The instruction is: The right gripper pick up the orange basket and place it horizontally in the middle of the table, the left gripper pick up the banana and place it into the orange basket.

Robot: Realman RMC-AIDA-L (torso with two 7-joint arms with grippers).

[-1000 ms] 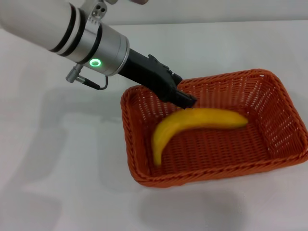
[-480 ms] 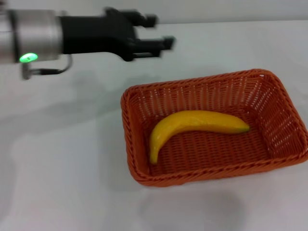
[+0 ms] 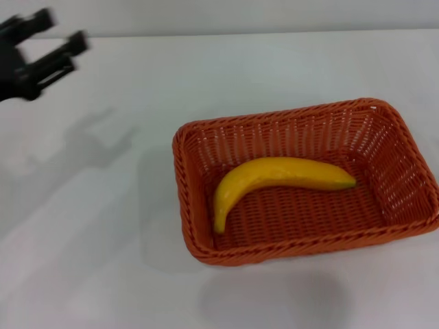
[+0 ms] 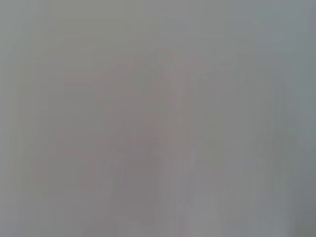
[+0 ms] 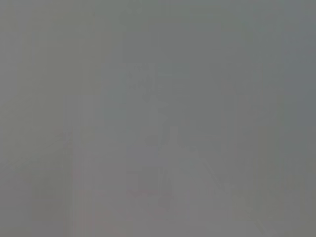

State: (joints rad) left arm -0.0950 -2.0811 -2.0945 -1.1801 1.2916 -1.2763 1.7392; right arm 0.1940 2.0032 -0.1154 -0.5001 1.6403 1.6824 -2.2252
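Observation:
The orange basket (image 3: 405, 147) lies lengthwise across the white table (image 3: 103, 240), right of centre in the head view. Inside it rests the yellow banana (image 3: 274, 177), curved, one end pointing toward the basket's near-left corner. My left gripper (image 3: 56, 42) hangs at the far upper left of the head view, well away from the basket, open with nothing between its black fingers. The right gripper is out of view. Both wrist views show only a plain grey field.
The left gripper's shadow (image 3: 89, 147) falls on the bare tabletop left of the basket. The table's far edge (image 3: 274, 32) runs along the top of the head view.
The left gripper let go of the banana in the basket, rose and drew back to the far upper left. The banana settled flat on the basket floor.

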